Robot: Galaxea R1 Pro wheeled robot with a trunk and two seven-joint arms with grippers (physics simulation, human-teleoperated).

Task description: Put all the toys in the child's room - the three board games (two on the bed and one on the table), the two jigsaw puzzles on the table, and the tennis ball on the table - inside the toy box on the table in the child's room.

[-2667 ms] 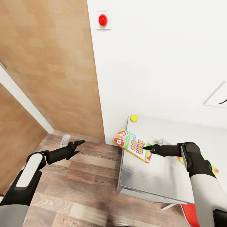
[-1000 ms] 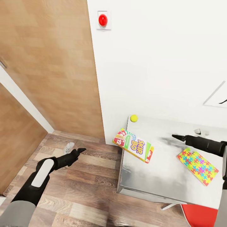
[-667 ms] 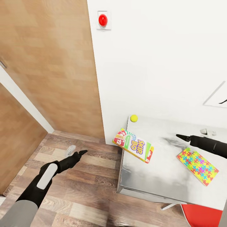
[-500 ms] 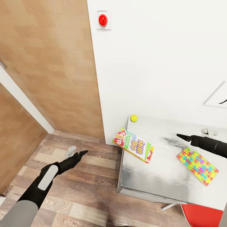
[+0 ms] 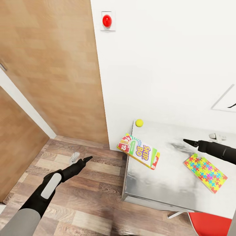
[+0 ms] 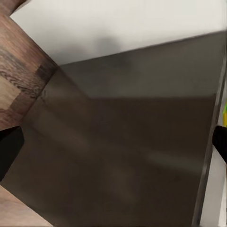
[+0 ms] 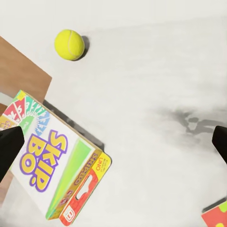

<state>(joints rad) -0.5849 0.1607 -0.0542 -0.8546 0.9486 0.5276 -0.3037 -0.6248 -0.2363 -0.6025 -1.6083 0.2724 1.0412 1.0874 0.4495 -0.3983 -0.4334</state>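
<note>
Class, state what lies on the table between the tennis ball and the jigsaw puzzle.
Head view: bare table top between tennis ball and jigsaw puzzle; the right gripper hovers above it.

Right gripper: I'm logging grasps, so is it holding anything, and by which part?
Nothing. The right gripper hangs open above the table, between the Skip-Bo box and the puzzle, touching neither.

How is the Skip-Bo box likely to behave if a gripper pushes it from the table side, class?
The Skip-Bo box is flat and box-shaped, so it would probably slide stiffly, not roll like the tennis ball. One corner overhangs the table edge above the floor, so a push that way could tip it off. It looks like light cardboard.
</note>
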